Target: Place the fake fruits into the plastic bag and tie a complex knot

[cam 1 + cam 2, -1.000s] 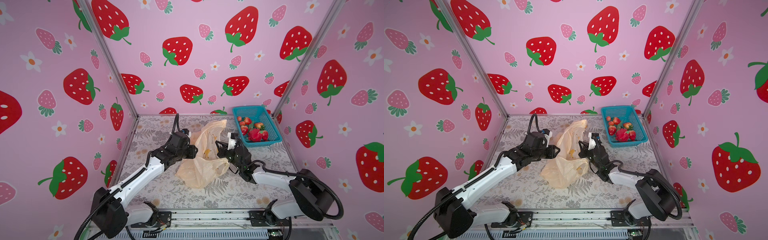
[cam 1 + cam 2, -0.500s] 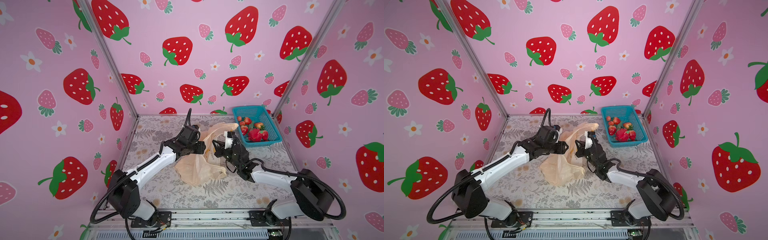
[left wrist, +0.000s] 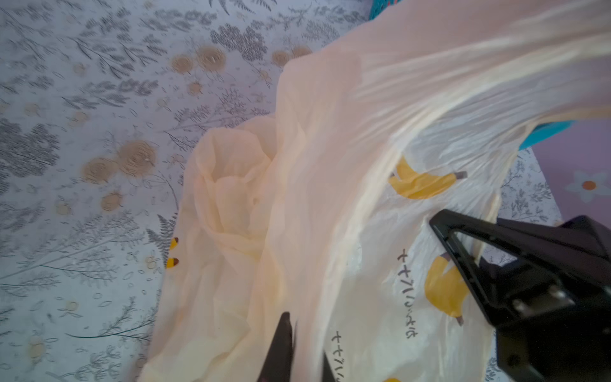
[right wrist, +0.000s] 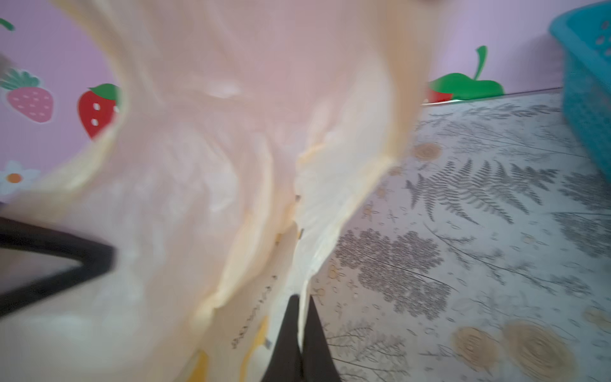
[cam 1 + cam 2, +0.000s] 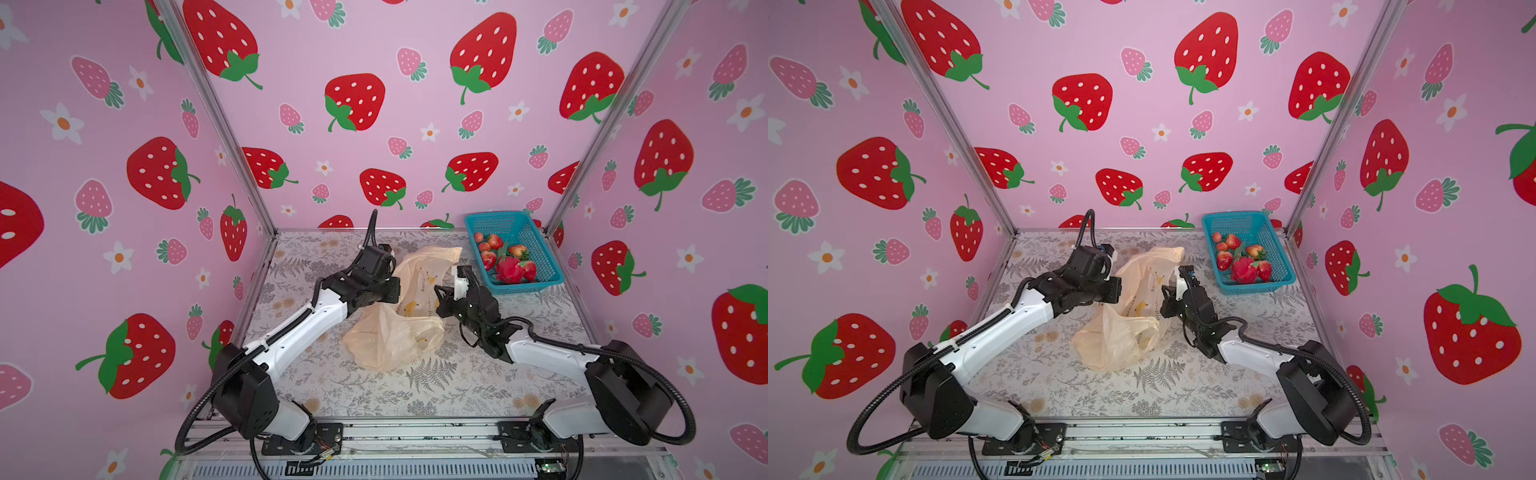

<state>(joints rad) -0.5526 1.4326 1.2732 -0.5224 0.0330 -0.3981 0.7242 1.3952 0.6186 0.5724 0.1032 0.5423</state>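
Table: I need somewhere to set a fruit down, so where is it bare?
Bare: the near strip of the table between the plastic bag and the front rail; the far-left corner behind the left arm. Crowded: the middle, where left gripper and right gripper pinch the bag, and the far-right corner with the blue basket.

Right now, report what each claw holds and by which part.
Both hold the plastic bag. The left claw pinches a fold of film on its raised left side; the right claw pinches a thin edge on the opposite side.
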